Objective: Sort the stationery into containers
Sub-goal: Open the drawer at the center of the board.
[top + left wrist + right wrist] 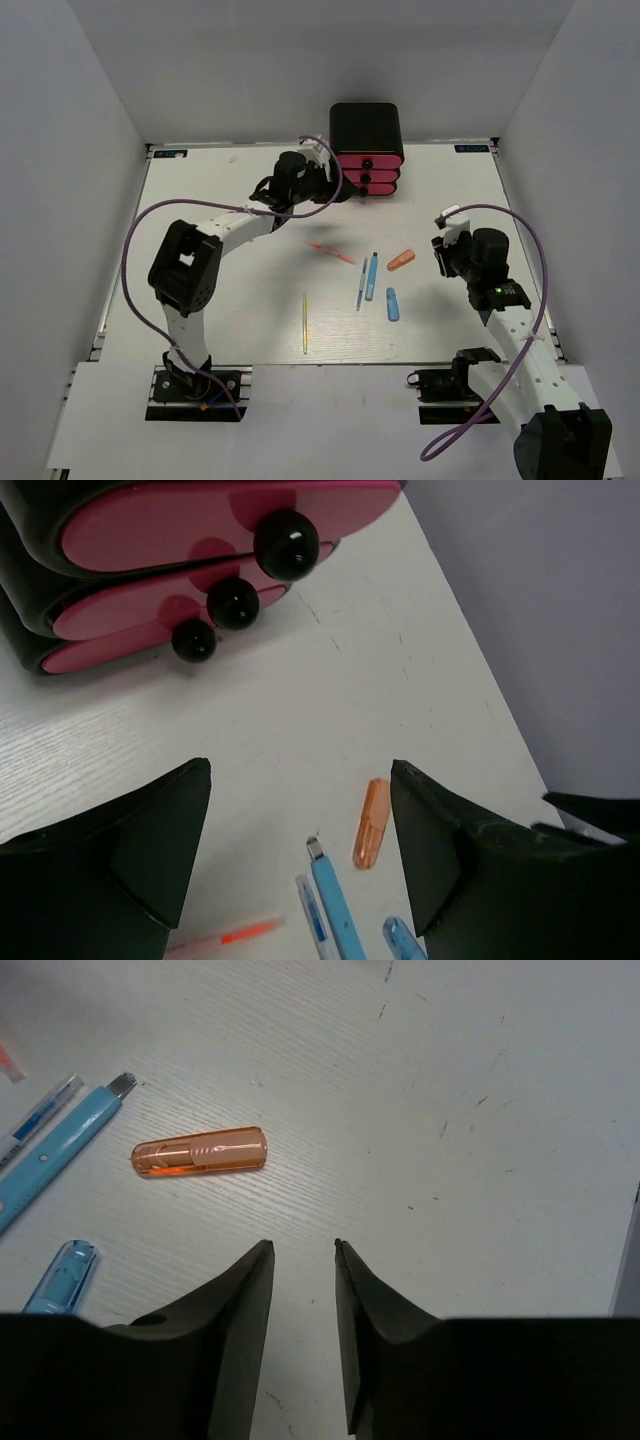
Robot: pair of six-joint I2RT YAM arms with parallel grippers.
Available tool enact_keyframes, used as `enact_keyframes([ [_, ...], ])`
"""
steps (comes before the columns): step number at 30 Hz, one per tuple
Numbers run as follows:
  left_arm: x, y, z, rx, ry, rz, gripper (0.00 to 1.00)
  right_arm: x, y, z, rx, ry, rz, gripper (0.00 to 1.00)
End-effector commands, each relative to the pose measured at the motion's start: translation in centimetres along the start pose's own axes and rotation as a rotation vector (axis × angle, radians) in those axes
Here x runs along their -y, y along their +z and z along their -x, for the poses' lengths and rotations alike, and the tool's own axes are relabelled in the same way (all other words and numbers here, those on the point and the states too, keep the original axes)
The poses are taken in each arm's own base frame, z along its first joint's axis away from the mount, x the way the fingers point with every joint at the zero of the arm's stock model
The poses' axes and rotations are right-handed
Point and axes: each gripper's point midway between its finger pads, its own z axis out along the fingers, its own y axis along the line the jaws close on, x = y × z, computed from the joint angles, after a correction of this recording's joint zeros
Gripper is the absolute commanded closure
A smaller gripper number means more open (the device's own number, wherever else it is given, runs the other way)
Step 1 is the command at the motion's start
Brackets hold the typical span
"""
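Observation:
The black cabinet stands at the table's far edge with three hot-pink drawers, all looking pushed in. In the left wrist view their black knobs are stacked above my open, empty left gripper, which hovers just left of the drawers. On the table lie a yellow stick, pink-orange pen, grey-blue pen, light blue utility knife, blue stub and orange stub. My right gripper is narrowly open and empty, right of the orange stub.
White table walled in grey on three sides. Purple cables loop from both arms. The right wrist view also shows the utility knife and blue stub to the gripper's left.

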Motion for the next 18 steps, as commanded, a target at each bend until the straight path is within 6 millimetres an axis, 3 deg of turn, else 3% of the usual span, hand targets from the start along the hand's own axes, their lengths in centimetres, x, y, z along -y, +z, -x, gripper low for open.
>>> enact_keyframes([
  [1, -0.3, 1.7, 1.8, 0.073, -0.033, 0.069, 0.18, 1.0, -0.3, 1.5, 0.047, 0.0, -0.043, 0.6],
  [3, 0.3, 2.9, 2.6, 0.101, -0.022, 0.074, 0.18, 1.0, -0.2, 1.4, 0.045, 0.007, -0.051, 0.58],
  [4, -0.7, 3.7, 2.1, 0.095, -0.037, 0.104, 0.19, 1.1, -0.2, 1.6, 0.055, 0.006, -0.056, 0.58],
  [6, 0.1, 5.2, 2.8, 0.122, -0.042, 0.104, 0.2, 1.2, -0.2, 1.5, 0.048, 0.011, -0.061, 0.58],
  [11, -0.3, 6.9, 3.3, 0.154, -0.073, 0.103, 0.21, 1.6, -0.3, 1.7, 0.055, 0.01, -0.078, 0.58],
  [15, 0.6, 8.1, 3.8, 0.168, -0.087, 0.071, 0.23, 1.5, -0.2, 1.6, 0.056, 0.009, -0.079, 0.58],
  [17, 0.0, 8.7, 2.8, 0.151, -0.098, 0.069, 0.23, 1.5, -0.2, 1.6, 0.054, 0.012, -0.081, 0.58],
  [18, 1.1, 8.9, 3.5, 0.173, -0.089, 0.042, 0.23, 1.5, -0.3, 1.7, 0.057, 0.01, -0.081, 0.58],
])
